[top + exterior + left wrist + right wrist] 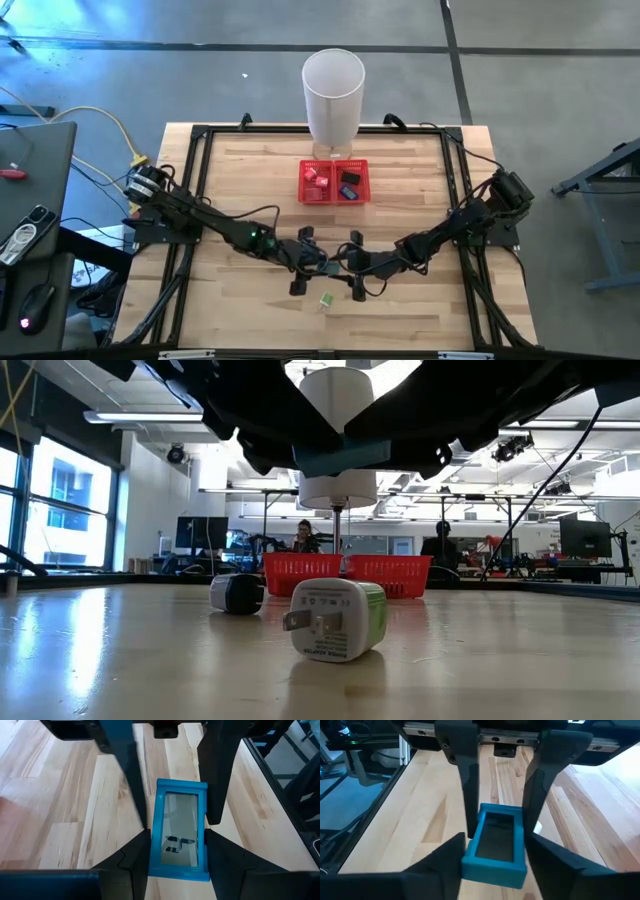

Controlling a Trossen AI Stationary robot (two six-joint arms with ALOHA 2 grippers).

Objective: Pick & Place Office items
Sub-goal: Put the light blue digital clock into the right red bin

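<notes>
A blue rectangular office item (179,827) with a clear window hangs above the table's middle, between both grippers. My left gripper (177,862) comes from the table's left and my right gripper (495,851) from the right; they face each other, the left shut on one end of the item (330,267), the right still closing around the other. In the low view the item (340,457) shows high above the tabletop. Below it, a green-white plug adapter (335,620) lies on its side on the table (326,299), with a dark and white piece (237,593) behind it. My left gripper pinches the blue item's two long sides (154,857) between its two fingers, at the end nearer to it. The fingers come from the table's left, slanting down, and lie along the item. The item is lifted clear of the table. My right gripper has its two fingers beside the long sides of the item's other end (470,851), one on each side, not yet closed on it. The fingers come from the table's right, slanting down, along the item. The item is held by the left gripper only, off the table.
A red mesh tray (308,196) with two compartments holds several small pieces at the table's far middle. A tall white cylinder bin (333,95) stands behind it. A black frame (200,160) runs along the table's edges. A person sits in the room beyond.
</notes>
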